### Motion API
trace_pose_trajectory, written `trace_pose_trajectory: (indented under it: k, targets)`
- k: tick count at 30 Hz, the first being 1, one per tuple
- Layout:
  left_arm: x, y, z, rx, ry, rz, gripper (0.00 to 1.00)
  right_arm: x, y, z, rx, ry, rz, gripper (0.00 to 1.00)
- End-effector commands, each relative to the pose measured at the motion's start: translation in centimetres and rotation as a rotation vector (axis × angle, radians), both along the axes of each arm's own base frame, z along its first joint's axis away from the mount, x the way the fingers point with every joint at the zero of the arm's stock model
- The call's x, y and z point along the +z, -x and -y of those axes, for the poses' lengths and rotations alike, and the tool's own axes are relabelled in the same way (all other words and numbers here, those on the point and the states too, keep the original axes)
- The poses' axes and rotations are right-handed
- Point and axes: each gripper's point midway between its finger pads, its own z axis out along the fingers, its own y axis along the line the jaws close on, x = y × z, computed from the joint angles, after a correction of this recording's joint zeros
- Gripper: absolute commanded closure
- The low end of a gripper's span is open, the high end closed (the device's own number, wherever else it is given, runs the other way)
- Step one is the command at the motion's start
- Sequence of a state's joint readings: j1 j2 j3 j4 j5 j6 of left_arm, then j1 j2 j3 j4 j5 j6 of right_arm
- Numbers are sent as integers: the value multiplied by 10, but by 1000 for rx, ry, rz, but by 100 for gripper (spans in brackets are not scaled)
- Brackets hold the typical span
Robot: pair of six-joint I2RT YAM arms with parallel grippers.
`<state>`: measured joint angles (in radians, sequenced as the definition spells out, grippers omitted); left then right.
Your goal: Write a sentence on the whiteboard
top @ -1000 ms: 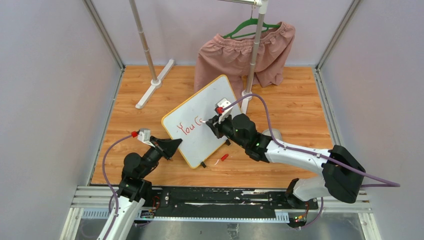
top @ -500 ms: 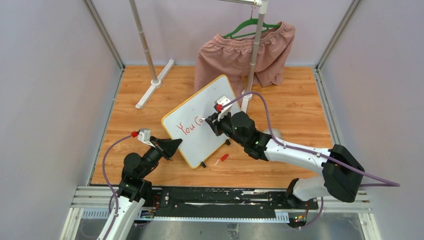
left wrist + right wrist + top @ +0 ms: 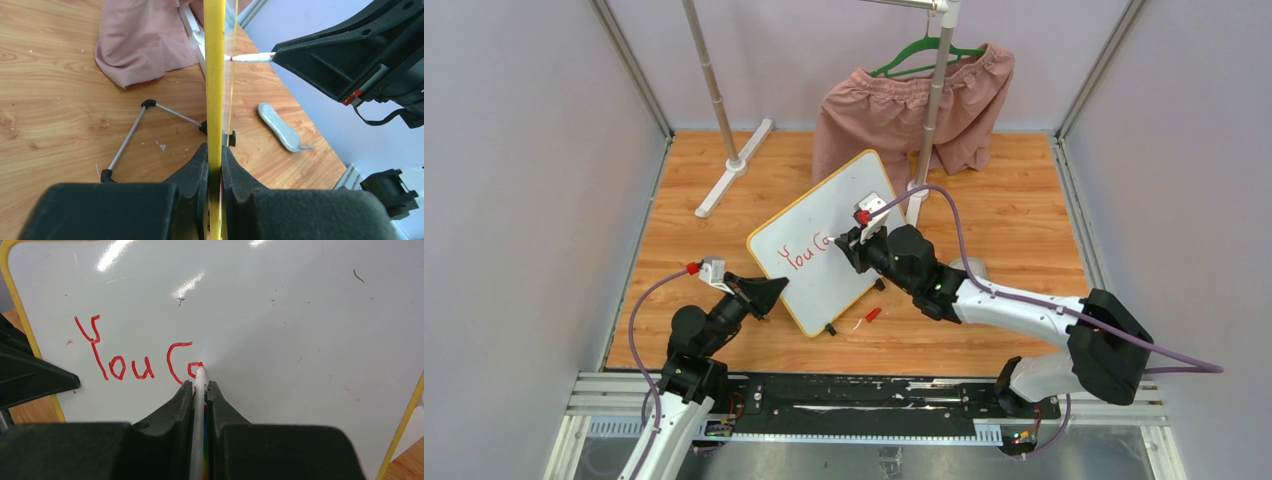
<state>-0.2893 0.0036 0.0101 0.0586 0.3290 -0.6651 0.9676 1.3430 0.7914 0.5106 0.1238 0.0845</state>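
Observation:
The whiteboard (image 3: 839, 195) stands tilted on the wooden table, white with a thin yellow frame (image 3: 215, 60). My left gripper (image 3: 767, 291) (image 3: 215, 150) is shut on its near-left edge. My right gripper (image 3: 849, 246) (image 3: 200, 386) is shut on a white marker (image 3: 199, 377). The marker's red tip touches the board face (image 3: 300, 315). The sentence (image 3: 135, 362) reads "You C" in red, with a small curved stroke at the tip. In the left wrist view the marker (image 3: 250, 57) meets the board from the right.
Pink shorts (image 3: 904, 100) hang on a green hanger from a rack pole (image 3: 934, 90) just behind the board. A second pole with a white foot (image 3: 734, 165) stands far left. A red cap (image 3: 872, 314) and a grey flat object (image 3: 972, 268) lie near the board's feet.
My right gripper has shifted slightly up and left along the board with the marker. The left gripper and the board have not moved.

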Motion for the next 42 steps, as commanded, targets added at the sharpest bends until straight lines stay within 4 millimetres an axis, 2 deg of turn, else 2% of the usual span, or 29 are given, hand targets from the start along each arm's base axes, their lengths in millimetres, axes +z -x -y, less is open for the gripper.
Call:
trace_pose_trajectory:
  k: [1, 7, 12, 19, 22, 32, 42]
  targets:
    - [-33, 1, -1, -4, -65, -33, 100, -14, -2, 11, -25, 23, -22, 100]
    - [-32, 1, -1, -5, -64, -31, 100, -19, 0, 18, -39, 32, -25, 100]
    - [-33, 1, -2, -3, -65, -32, 100, -15, -1, 22, -55, 27, -17, 100]
    - [-33, 1, -1, -4, -65, -33, 100, 32, 2, 14, -18, -70, 32, 100]
    - [-33, 1, -1, -4, -65, -32, 100, 43, 2, 14, -14, -77, 51, 100]
    - [-32, 1, -1, -3, -65, -33, 100, 28, -8, 27, -55, -38, 37, 100]
    - [-32, 2, -1, -4, -66, -33, 100, 17, -8, 16, -22, -45, 11, 100]
